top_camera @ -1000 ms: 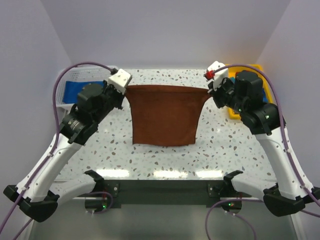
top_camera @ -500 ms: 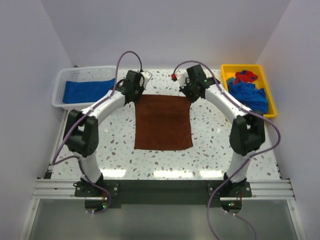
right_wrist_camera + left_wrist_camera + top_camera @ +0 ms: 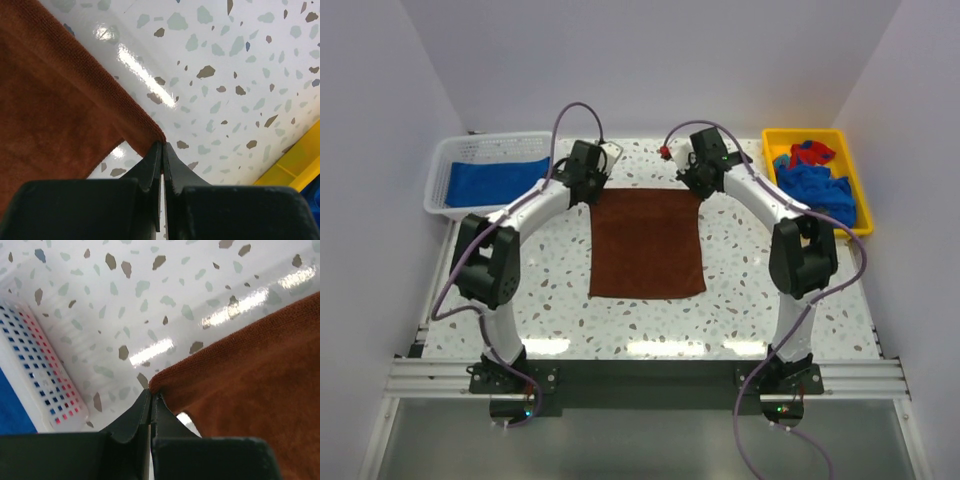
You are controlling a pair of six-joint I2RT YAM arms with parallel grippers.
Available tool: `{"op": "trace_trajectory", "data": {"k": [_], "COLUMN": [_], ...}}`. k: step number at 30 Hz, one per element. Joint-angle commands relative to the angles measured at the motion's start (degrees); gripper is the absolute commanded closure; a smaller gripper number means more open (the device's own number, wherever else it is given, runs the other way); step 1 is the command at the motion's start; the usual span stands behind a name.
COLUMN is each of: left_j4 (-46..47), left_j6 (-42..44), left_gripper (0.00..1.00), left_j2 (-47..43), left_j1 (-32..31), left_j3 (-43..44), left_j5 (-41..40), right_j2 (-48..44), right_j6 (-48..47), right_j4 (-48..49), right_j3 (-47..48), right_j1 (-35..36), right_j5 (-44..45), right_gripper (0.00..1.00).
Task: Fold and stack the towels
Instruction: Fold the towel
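Pinched shut, left gripper (image 3: 150, 395) and right gripper (image 3: 162, 145), on the two far corners of the plain rust-brown soft rectangular towel (image 3: 647, 243), spread flat at the middle of the speckled white table (image 3: 745, 290). Lift both corners level, carry toward the near edge together, match hems before letting go.

Both arms are stretching from the desk's near edge toward its far edge, elbows out and wrists angling inward. The left gripper (image 3: 150, 395) and right gripper (image 3: 162, 146) are each pinching a far corner of the rust-brown towel (image 3: 647, 245), jaws pressed together.
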Motion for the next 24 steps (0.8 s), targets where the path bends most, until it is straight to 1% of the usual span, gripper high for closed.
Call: {"op": "trace_trajectory", "data": {"k": [1,3,5,9,11,15,20,24], "left_j4": [0.6,-1.1,-3.0,-5.1,-6.6,-8.3,-9.0,-8.9], "left_j6": [-4.8,-7.3,-8.6,-12.5,-14.1,-17.9,-21.1,-23.8], "left_gripper": [1.00,1.00,1.00,1.00,1.00,1.00,1.00,1.00], "left_j2": [-8.7,-11.3,-13.0,-18.2,-19.6,-23.2,-27.2,-30.0], "left_j1": [0.1,-0.1,-0.1,-0.3,-0.6,-1.9,-3.0,-3.8], "left_j3": [-5.8,-9.6,-12.6,-19.5,-20.7,-24.2,-27.6,-29.9], "left_j5": [1.1,1.0,0.1,-1.2,-0.3,0.7,2.8,4.9], "right_j2": [-7.8,-9.6,-10.2,-12.5,-14.2,-18.4,-22.8,-24.1], "right_j6": [1.9,4.0,5.5,10.7,12.8,20.0,25.5,28.0], "right_j4": [-1.4,-3.3,-7.1,-10.2,-11.7,-10.9,-8.9,-7.9], "right_j3": [-1.7,-3.9,-4.6,-7.5,-9.6,-16.0,-24.5,-26.9], "right_j1": [-0.2,-0.2,0.1,1.0,1.4,2.1,2.4,2.4], "right_j5": [-1.1,-0.9,-0.5,0.6,0.5,0.7,3.5,4.6], "right_gripper": [1.00,1.00,1.00,1.00,1.00,1.00,1.00,1.00]}}
